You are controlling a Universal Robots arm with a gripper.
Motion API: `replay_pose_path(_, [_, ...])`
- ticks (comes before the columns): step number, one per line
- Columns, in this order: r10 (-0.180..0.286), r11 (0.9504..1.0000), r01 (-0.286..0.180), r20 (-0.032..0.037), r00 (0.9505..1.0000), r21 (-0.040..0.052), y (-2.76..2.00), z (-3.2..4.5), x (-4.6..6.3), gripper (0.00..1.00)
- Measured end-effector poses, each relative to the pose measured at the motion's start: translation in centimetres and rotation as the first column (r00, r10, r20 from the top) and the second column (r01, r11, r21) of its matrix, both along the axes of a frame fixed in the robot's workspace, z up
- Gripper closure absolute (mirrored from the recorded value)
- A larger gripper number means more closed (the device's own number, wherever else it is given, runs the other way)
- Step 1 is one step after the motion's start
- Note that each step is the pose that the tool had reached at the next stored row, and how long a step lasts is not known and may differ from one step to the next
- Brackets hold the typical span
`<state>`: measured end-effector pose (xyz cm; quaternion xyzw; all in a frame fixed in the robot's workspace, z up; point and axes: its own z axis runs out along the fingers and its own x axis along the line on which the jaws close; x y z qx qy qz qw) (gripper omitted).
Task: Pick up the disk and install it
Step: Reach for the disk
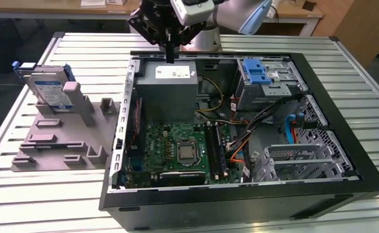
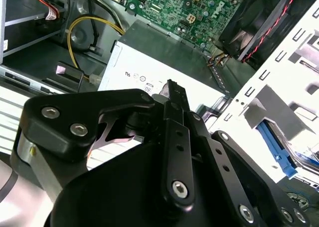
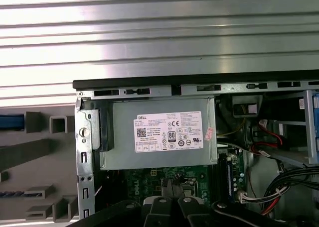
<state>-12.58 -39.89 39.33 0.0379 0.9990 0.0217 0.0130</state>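
Jaws look pinched together, empty, above the grey box [image 1: 170, 85]. The disk [image 1: 50, 92] stands upright in a holder [image 1: 53, 145] on the bench [image 1: 47, 194], well apart: stiff, weighty, shock-sensitive, probably best gripped across its flat faces.

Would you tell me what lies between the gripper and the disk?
In the exterior view, the computer case's side wall and bare slatted tabletop separate gripper from disk.
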Motion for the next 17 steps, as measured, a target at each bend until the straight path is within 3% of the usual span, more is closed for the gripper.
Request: replay_pose_path(17, [0.000,1.0000,0.000,0.0001,1.0000,0.0001,0.00,-0.03,-0.36,0.89])
